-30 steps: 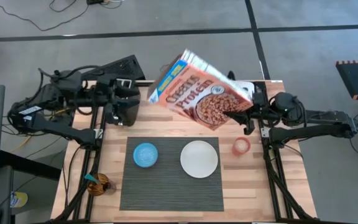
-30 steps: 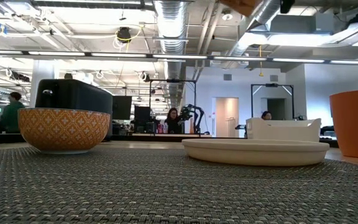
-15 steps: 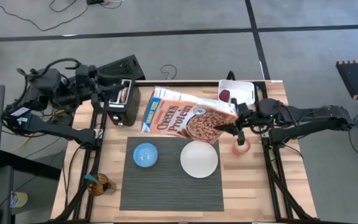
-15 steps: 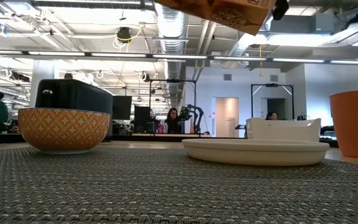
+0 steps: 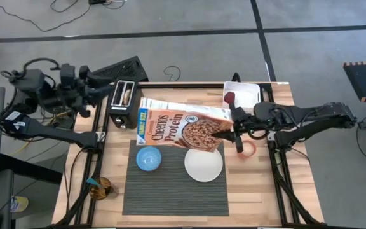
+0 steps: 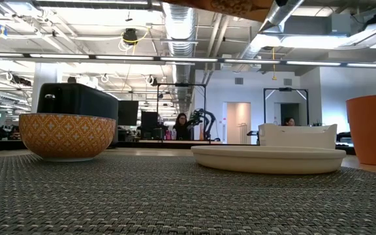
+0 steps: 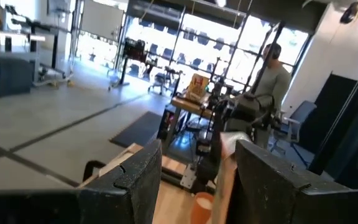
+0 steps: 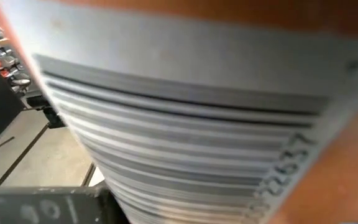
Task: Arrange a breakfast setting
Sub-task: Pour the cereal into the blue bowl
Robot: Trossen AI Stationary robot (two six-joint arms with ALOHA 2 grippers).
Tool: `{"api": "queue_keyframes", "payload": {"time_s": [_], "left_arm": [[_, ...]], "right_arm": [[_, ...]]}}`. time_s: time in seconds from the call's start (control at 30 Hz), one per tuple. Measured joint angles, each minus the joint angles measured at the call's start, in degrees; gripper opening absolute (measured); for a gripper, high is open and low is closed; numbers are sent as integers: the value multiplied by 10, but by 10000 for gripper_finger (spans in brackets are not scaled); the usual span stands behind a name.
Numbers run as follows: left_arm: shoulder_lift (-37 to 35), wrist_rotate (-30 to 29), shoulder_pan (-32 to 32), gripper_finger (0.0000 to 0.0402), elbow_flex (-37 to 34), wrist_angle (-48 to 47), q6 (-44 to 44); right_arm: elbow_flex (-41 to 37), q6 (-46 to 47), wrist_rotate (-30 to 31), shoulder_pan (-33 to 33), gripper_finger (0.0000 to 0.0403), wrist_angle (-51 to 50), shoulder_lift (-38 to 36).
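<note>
My right gripper [image 5: 235, 131] is shut on a Cheerios Protein cereal box [image 5: 182, 128], held above the far edge of the dark grey ribbed placemat [image 5: 170, 194]. The small blue bowl [image 5: 149, 158] and the round white plate [image 5: 203, 163] stand on the mat. A small dark-red fruit [image 5: 230, 97] lies in the white container [image 5: 245, 94]. Something tan [image 5: 127, 95] shows in the black toaster's [image 5: 123, 105] slot. My left gripper [image 7: 197, 155] [image 5: 99, 89] is open and empty, left of the toaster. A blue-handled thing [image 5: 96, 185] sits at the near left. My right gripper holds the cereal box by its right-hand end [image 5: 225, 130], coming level from the table's right side. The box is lifted clear and held on edge, printed front facing the near side and tilted up. Its barcode face [image 8: 185, 124] fills the wrist view and hides the fingers.
An orange cup [image 5: 246, 148] stands right of the plate, just under my right gripper. In the low view the lower part of the box's printed front shows at the top. People show in the room behind.
My right gripper has gone toward the table's left and near edges with the cereal box, which has tipped from a steep tilt to nearly level and dropped lower over the mat's far edge. My left gripper has drawn back from the toaster toward the table's left edge.
</note>
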Motion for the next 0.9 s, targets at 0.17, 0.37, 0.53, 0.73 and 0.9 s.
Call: {"api": "queue_keyframes", "payload": {"time_s": [0.17, 0.37, 0.53, 0.73, 0.9], "left_arm": [[-18, 13, 0, 190, 0, 1, 0], [-23, 20, 0, 190, 0, 0, 0], [-23, 17, 0, 190, 0, 0, -1], [-19, 17, 0, 190, 0, 0, -3], [-18, 17, 0, 190, 0, 0, -3]], "right_arm": [[5, 31, 10, 17, 189, -6, 21], [5, 46, 18, 41, 189, -14, 45], [5, 44, 17, 43, 189, -46, 59], [5, 30, 17, 35, 189, -75, 67], [5, 19, 17, 32, 189, -86, 80]]}}
